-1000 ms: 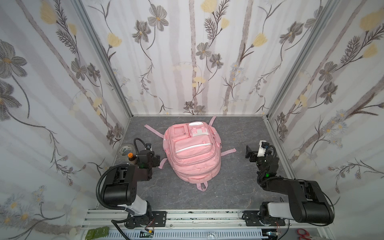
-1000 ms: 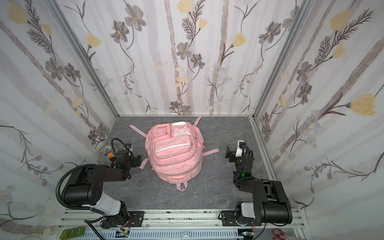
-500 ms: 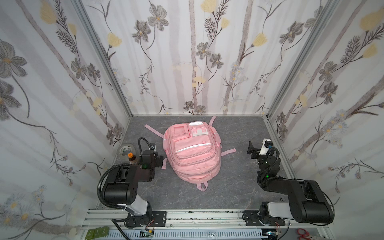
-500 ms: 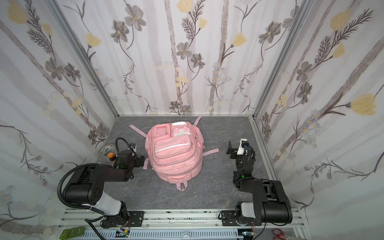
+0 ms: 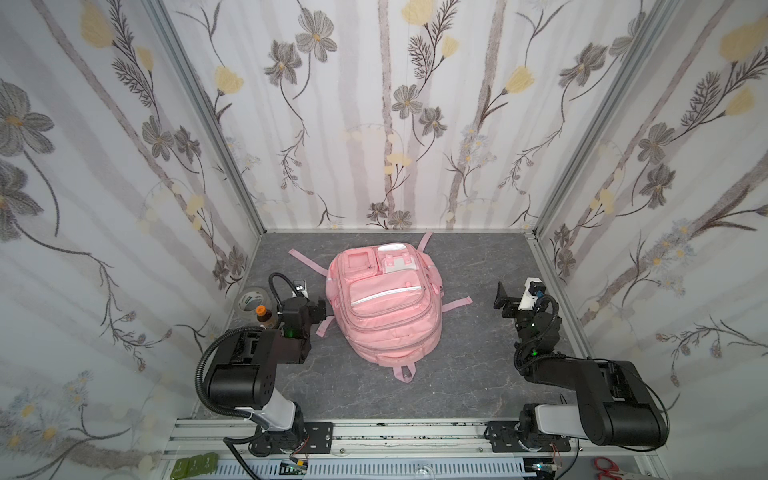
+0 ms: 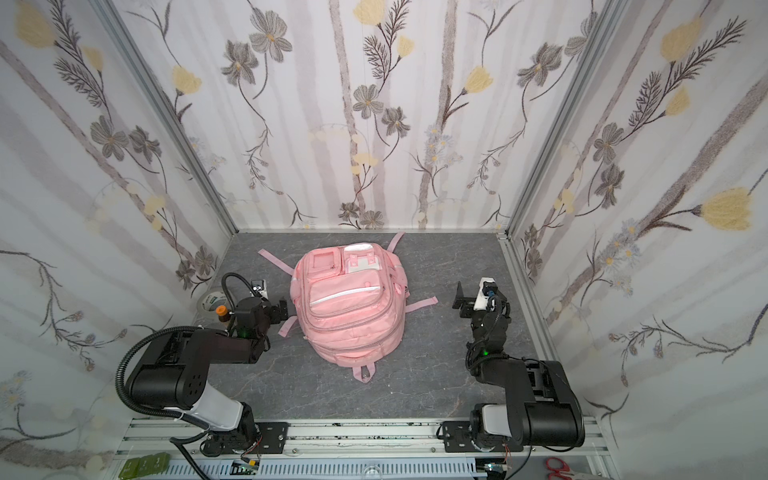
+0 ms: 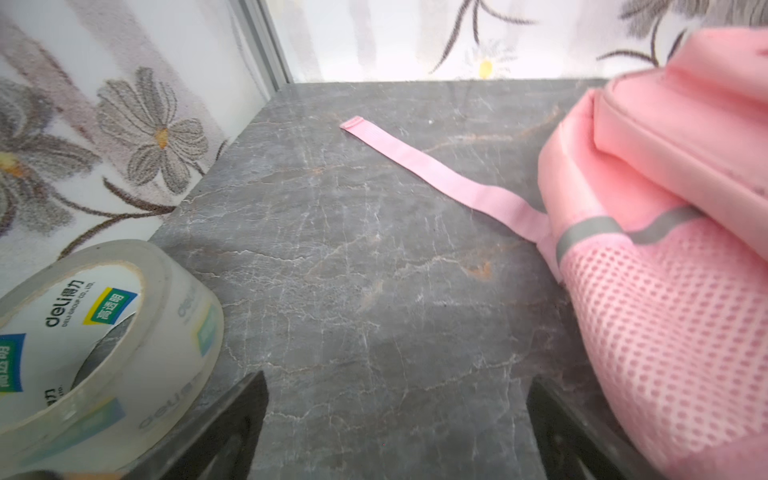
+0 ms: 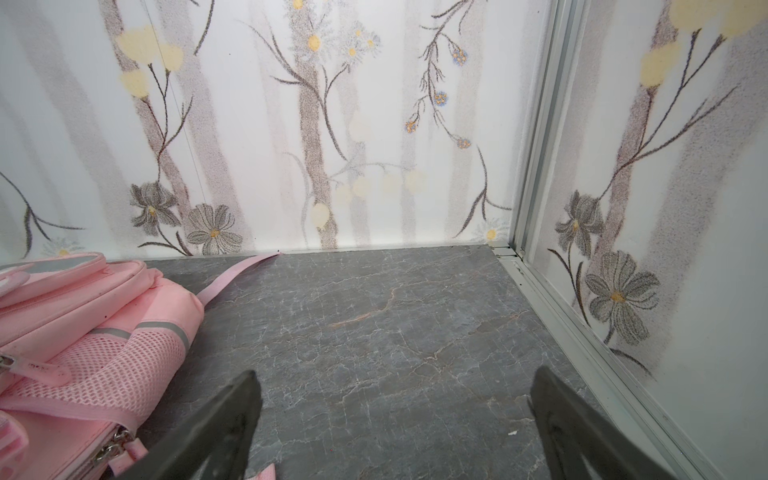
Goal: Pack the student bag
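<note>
Left gripper (image 7: 395,432) and right gripper (image 8: 395,428), jaws apart, flank the soft pink fabric backpack (image 5: 384,307), probably light and floppy, best gripped by its near loop (image 5: 405,379).

"deli" on tape roll (image 7: 174,345)

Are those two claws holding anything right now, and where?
Nothing. The left gripper and right gripper are both open and empty, either side of the pink backpack.

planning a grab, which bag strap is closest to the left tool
The short strap at the student bag's near-left corner, beside the left tool; the others splay farther away.
</note>
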